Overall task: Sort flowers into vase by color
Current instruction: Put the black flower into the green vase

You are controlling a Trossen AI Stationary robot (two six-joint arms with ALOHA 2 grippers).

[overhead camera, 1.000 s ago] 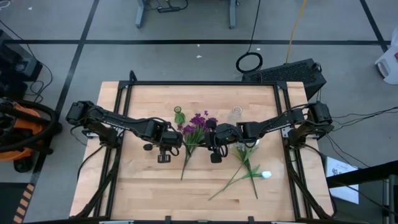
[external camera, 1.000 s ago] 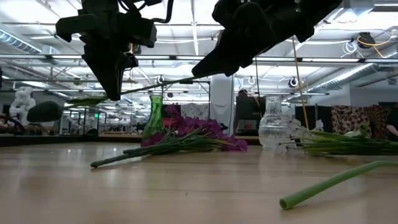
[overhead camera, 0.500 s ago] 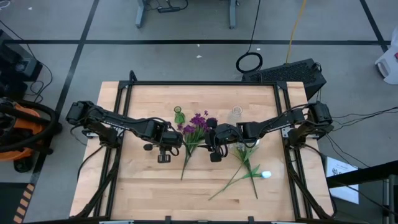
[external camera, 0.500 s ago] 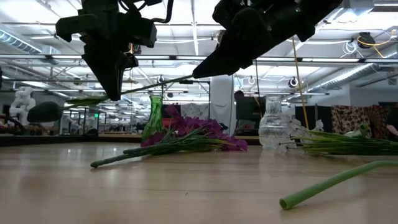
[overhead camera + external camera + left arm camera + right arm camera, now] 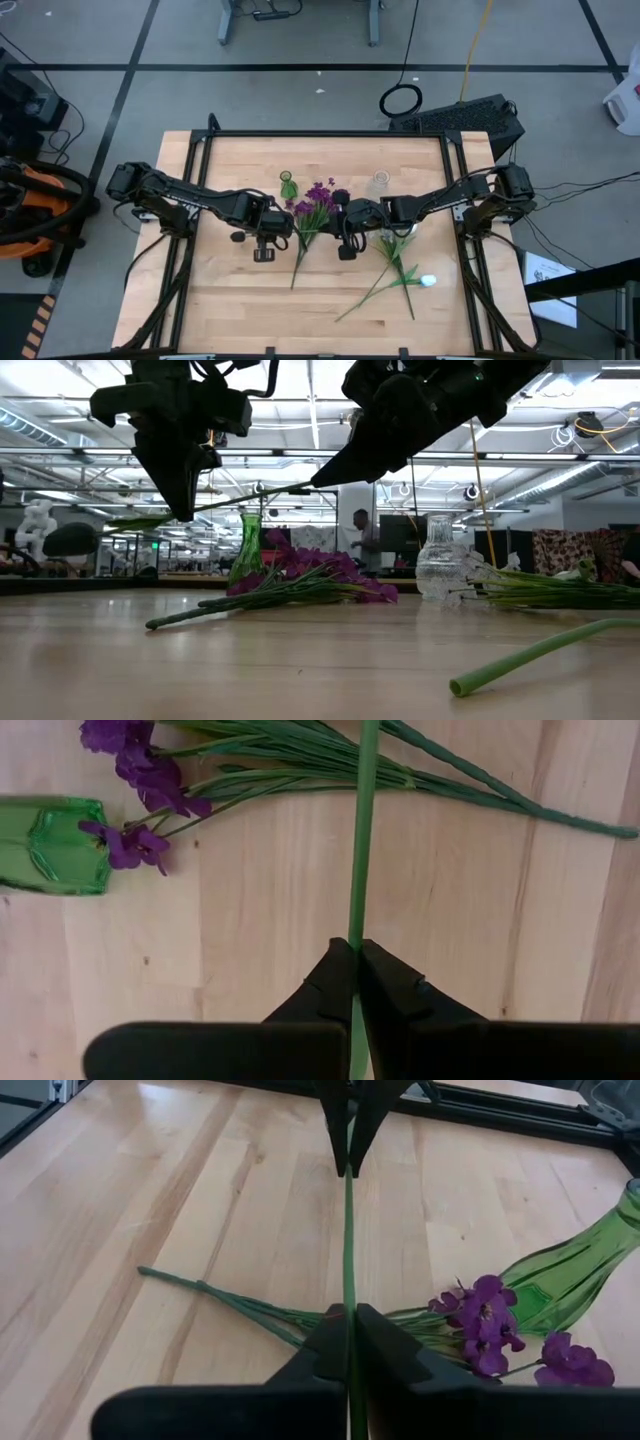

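Observation:
A thin green flower stem (image 5: 250, 498) hangs in the air between my two grippers; its dark blossom shows beyond the left one. My left gripper (image 5: 183, 512) points down and is shut on it. My right gripper (image 5: 318, 480) slants down and is shut on it farther along. Below them a bunch of purple flowers (image 5: 315, 200) lies flat on the table beside a green vase (image 5: 288, 186). A clear glass vase (image 5: 380, 183) stands to its right. White-budded flowers (image 5: 400, 265) lie on the table's right half. My left gripper pinches the stem (image 5: 354, 935) between its two fingers from above, fingers across it. The stem runs nearly level, clear of the table, and sticks out past the fingers on the far side too. My right gripper pinches the same stem (image 5: 347, 1302) between its two fingers, slanting down from the table's right and lying roughly along it. The stem runs straight from here to the left gripper (image 5: 348, 1140), lifted clear of the table.
A loose thick green stem (image 5: 540, 652) lies near the table's front right. A black frame (image 5: 330, 134) borders the tabletop. Bare wood (image 5: 230, 300) shows at the front left. A person (image 5: 360, 535) stands far back in the room.

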